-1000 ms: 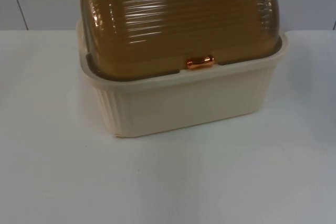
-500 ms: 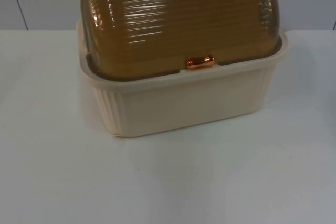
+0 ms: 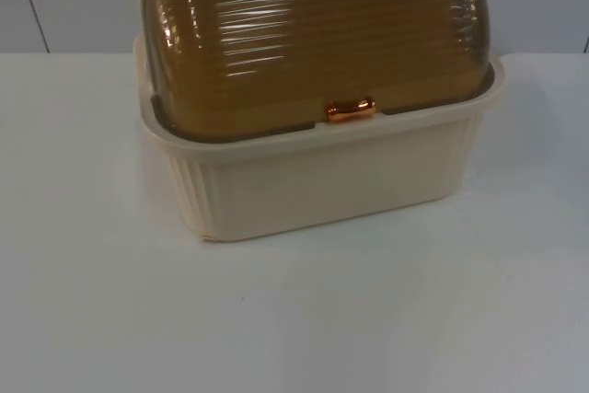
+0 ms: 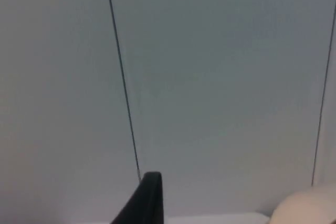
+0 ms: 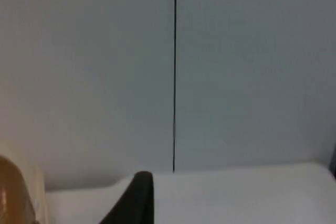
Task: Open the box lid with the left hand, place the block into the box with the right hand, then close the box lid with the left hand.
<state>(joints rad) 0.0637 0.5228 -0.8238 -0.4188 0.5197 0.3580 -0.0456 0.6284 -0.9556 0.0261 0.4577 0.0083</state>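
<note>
White table [image 3: 294, 319], grey partition wall [image 4: 220, 77], closed box [image 3: 313, 181]

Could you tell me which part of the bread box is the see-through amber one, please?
It is the ribbed domed lid, shut, with a copper handle; the fluted base below is opaque cream.

A white table top [image 3: 368, 319] meets a grey partition wall [image 4: 220, 77].
</note>
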